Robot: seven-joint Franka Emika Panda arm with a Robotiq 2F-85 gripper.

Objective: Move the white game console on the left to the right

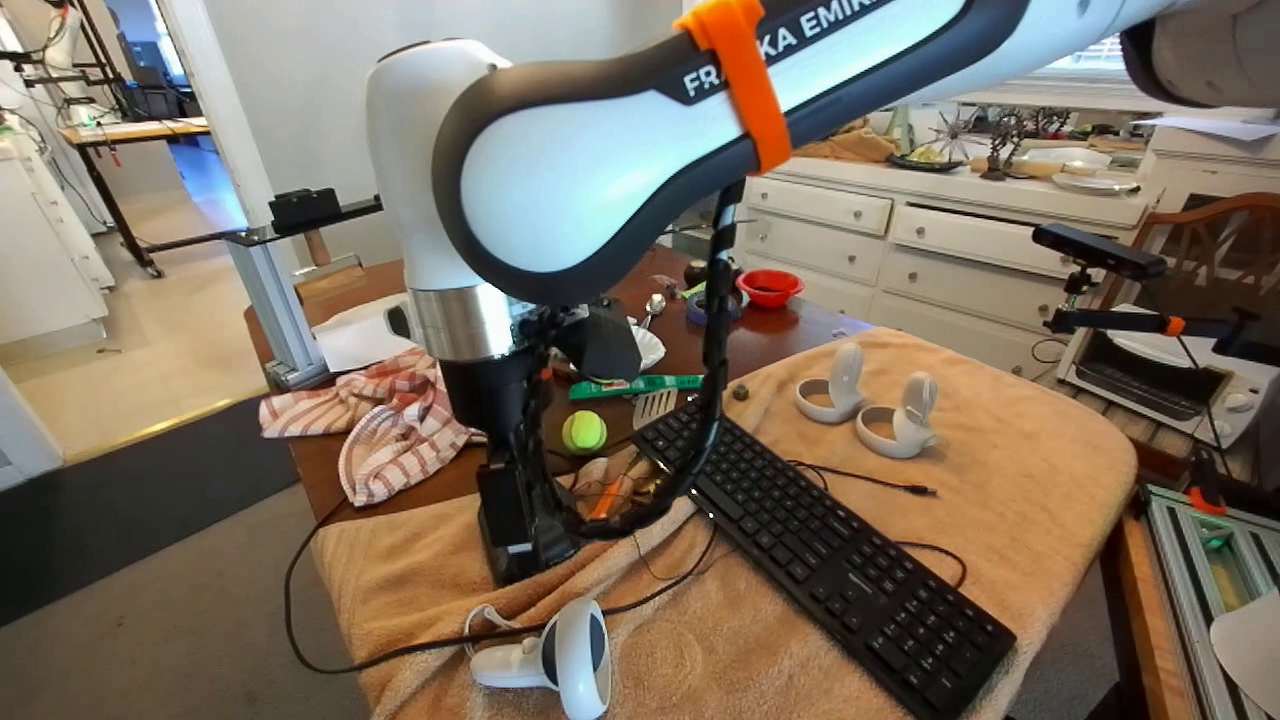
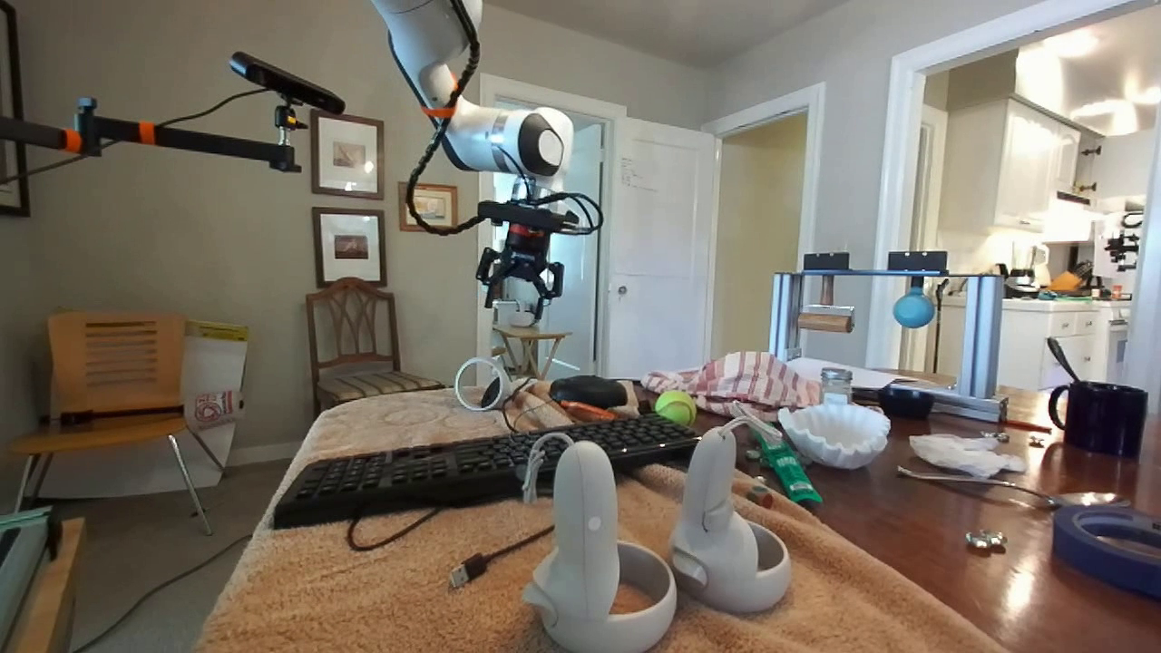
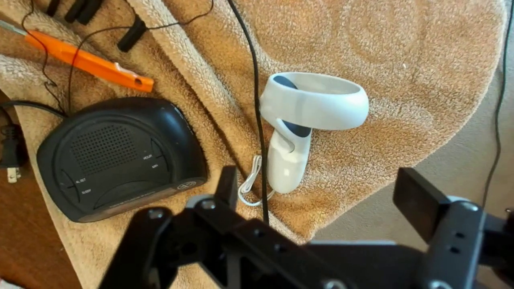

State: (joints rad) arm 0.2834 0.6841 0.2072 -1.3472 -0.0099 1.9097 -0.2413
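Parted fingers point(image 2: 491, 294), higher than the white VR controller point(image 2: 492, 392) beyond the keyboard point(image 2: 472, 465).

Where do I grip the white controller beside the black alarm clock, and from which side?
I'd take the white controller by its handle, from above, straddling its width with the open gripper: it looks slimmer than the ring and, in the wrist view, points between the jaws. Mind the black cable along one side.

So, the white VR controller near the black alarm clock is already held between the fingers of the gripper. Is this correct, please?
It is not held: the wrist view shows the gripper open, with the white VR controller lying on the tan towel, outside its grip. It is indeed near the black alarm clock.
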